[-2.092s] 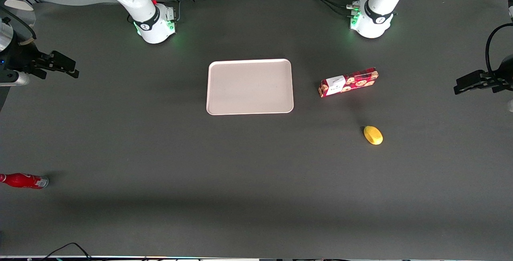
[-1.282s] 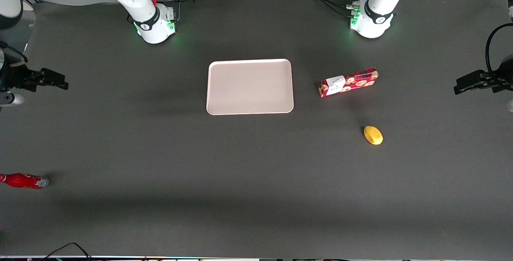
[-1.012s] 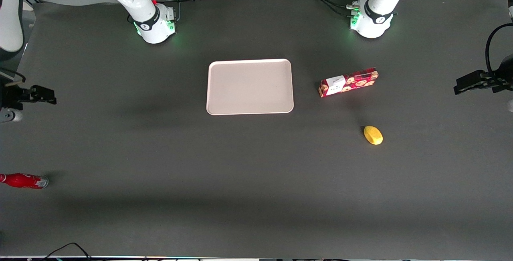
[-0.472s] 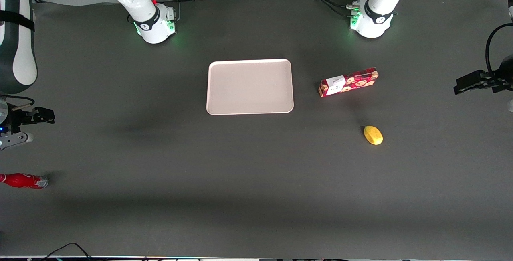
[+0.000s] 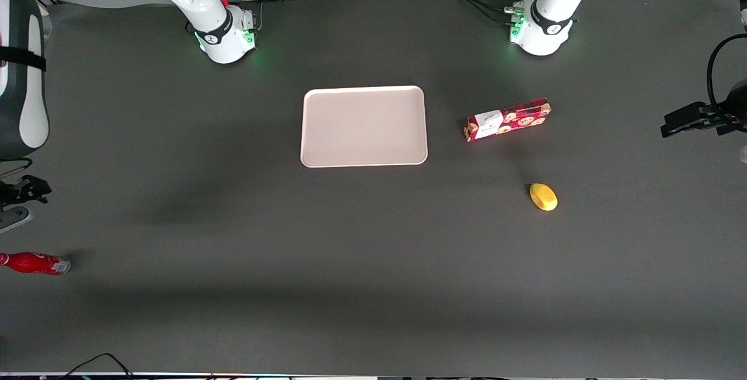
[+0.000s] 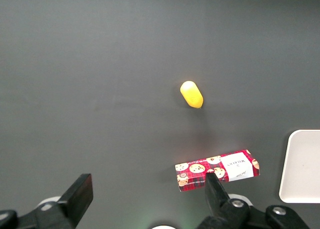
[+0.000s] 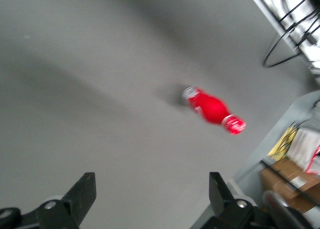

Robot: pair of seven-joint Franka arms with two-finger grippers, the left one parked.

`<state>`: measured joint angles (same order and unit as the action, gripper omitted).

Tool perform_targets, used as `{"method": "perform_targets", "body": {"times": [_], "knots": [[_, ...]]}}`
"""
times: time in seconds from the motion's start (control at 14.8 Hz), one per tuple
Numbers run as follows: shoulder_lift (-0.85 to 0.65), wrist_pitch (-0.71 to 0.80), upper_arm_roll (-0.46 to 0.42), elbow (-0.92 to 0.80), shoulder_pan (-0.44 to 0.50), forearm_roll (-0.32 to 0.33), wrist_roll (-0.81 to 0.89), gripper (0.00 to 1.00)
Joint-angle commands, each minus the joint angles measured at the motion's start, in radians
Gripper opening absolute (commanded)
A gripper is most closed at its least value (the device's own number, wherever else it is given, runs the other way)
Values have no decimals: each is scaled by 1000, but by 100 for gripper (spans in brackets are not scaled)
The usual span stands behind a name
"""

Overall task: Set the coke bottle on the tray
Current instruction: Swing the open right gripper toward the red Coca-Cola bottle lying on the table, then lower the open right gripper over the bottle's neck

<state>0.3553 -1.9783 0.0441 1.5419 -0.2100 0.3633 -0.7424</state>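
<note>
My end effector hung wide open and empty above the tabletop, with the coke bottle lying on its side at my end, nearer the front camera. A round bottle could roll off if one finger nudged it first. The tray held nothing.

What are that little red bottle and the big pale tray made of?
The coke bottle, lying on its side, looks like glossy plastic or coated metal: shiny red with a silvery base. The tray looks like matte moulded plastic, pinkish-beige with rounded corners and a low rim. The open claw hangs above the table, farther from the front camera than the bottle.
</note>
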Motion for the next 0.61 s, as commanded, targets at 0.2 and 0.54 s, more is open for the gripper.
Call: {"method": "perform_targets", "body": {"times": [0.2,0.54], "knots": [[191,-100,-13,-192,-156,-114,-389,100],[243,-114,-13,-247,-212,-257,-615,100]]}}
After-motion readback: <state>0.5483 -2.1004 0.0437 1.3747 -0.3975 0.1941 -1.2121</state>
